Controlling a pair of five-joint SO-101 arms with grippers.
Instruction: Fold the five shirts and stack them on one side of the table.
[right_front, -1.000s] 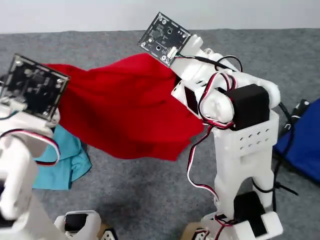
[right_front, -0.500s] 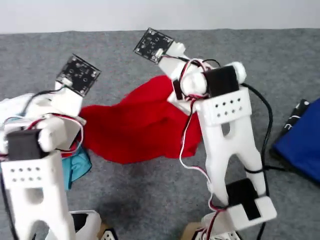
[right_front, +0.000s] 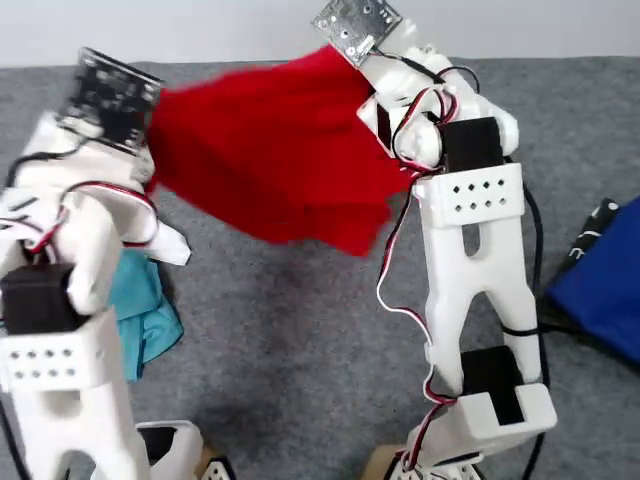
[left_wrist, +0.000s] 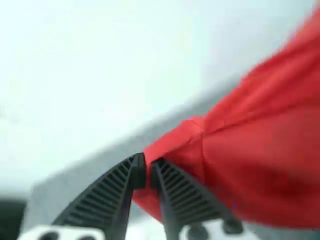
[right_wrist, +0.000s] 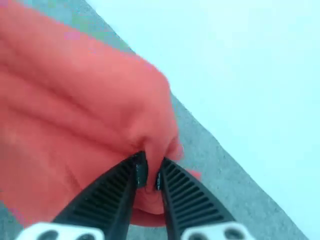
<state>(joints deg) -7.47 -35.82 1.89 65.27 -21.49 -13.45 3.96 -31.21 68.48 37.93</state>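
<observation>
Red shirt (right_front: 270, 160) is up off the table (right_front: 300, 360), stretched between the two arms over the far part of the grey surface. We see it sag in the middle, the lower hem hanging loose with a fold or two and the top edge up near the pale wall (right_front: 200, 30). Left gripper (left_wrist: 147, 172) is closed on one corner: in the left wrist view its black ribbed fingers (left_wrist: 117, 192) pinch a bunched point of red cloth, and the rest fans away from it. Right gripper (right_wrist: 148, 172) is clamped on the opposite corner, with cloth gathered between its fingers (right_wrist: 187, 200) and draping off above the grey surface. In the high view the left arm (right_front: 70, 290) stands on the left side and the right arm (right_front: 470, 230) right of centre, both raised toward the far edge. Teal shirt (right_front: 150, 315) lies crumpled on the table just beside the left arm, partly hidden by it. Blue shirt (right_front: 605, 300) lies at the right edge, apart from the right arm; we cannot tell whether it is folded. A small black object (right_front: 603, 215) sits by its far corner, too unclear to name.
</observation>
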